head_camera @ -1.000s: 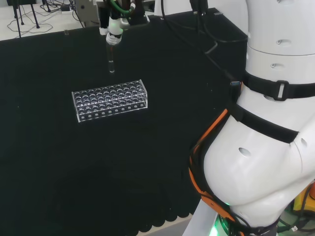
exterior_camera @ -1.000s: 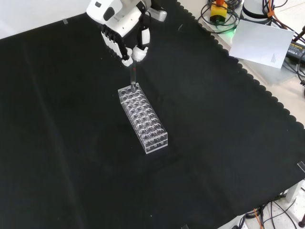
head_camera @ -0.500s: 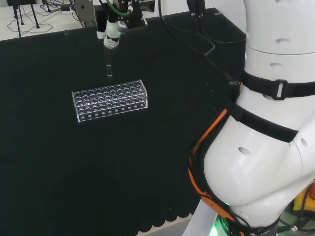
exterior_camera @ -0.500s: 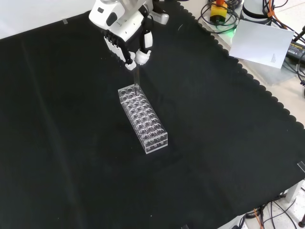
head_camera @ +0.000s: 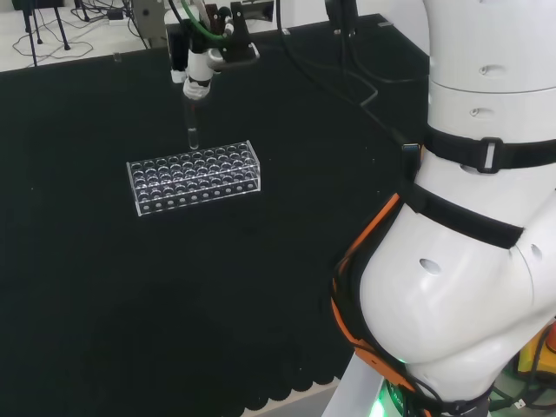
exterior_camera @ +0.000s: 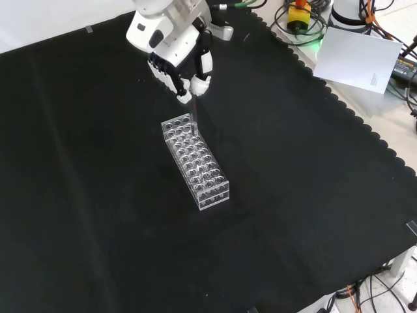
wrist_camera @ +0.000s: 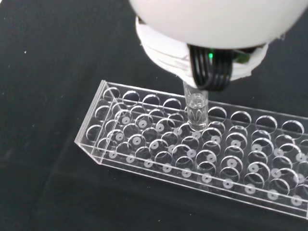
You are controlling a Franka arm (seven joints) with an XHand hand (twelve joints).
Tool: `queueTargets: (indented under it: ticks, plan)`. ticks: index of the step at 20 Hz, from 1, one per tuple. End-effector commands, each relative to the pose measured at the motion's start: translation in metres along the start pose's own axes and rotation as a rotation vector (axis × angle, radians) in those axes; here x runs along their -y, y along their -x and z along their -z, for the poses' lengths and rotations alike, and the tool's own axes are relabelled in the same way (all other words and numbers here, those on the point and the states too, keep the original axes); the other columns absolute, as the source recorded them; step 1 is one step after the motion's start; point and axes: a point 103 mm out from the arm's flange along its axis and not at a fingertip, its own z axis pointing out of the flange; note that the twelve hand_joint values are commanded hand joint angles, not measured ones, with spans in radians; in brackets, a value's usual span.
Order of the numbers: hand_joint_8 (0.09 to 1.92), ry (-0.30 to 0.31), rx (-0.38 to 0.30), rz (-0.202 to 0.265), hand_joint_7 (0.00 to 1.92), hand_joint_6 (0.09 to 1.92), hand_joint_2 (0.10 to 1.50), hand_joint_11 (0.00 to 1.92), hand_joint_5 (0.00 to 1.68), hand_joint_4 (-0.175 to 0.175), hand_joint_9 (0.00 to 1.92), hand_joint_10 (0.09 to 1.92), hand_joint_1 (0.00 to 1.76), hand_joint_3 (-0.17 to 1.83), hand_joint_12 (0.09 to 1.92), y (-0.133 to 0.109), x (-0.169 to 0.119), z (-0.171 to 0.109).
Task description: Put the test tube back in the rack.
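A clear plastic rack [head_camera: 193, 176] [exterior_camera: 195, 158] [wrist_camera: 192, 154] with several rows of round holes lies on the black cloth. The hand [head_camera: 196, 68] [exterior_camera: 174, 49] is shut on a clear glass test tube [head_camera: 192, 122] [exterior_camera: 193, 116] [wrist_camera: 195, 109] and holds it upright by its upper end. In the head view the tube's tip hangs just above the rack's far edge. In the front view it hangs over the rack's far end, near its right row. In the wrist view the rounded tip floats a little above the holes, outside them. A blurred white part of the hand [wrist_camera: 211, 24] covers the tube's top.
Black cloth covers the bench around the rack. The arm's white links [head_camera: 469, 217] rise at the right of the head view. Beyond the cloth's scalloped edge in the front view lie a white sheet [exterior_camera: 358, 59] and cables [exterior_camera: 300, 19].
The hand has carried the tube lower and closer to the rack; in the front view it moved right and down, staying over the rack's far end.
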Motion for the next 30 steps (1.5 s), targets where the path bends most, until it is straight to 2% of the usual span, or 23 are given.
queueTargets:
  ticks: [1, 15, 18, 30]
  plan:
    - [0.62, -0.013, -0.016, 0.003, 1.47, 0.09, 0.52, 1.37, 1.48, -0.175, 1.45, 0.41, 1.45, 0.77, 1.08, -0.001, -0.004, -0.009]
    - [0.62, -0.044, -0.033, -0.008, 1.47, 0.09, 0.52, 1.37, 1.48, -0.175, 1.45, 0.41, 1.45, 0.77, 1.08, 0.007, -0.01, -0.022]
    - [0.62, -0.043, -0.051, -0.043, 1.47, 0.09, 0.52, 1.37, 1.48, -0.175, 1.45, 0.41, 1.45, 0.77, 1.08, 0.012, -0.01, -0.024]
    - [0.62, -0.052, -0.05, -0.026, 1.47, 0.09, 0.52, 1.37, 1.48, -0.175, 1.45, 0.41, 1.45, 0.77, 1.08, 0.013, -0.015, -0.027]
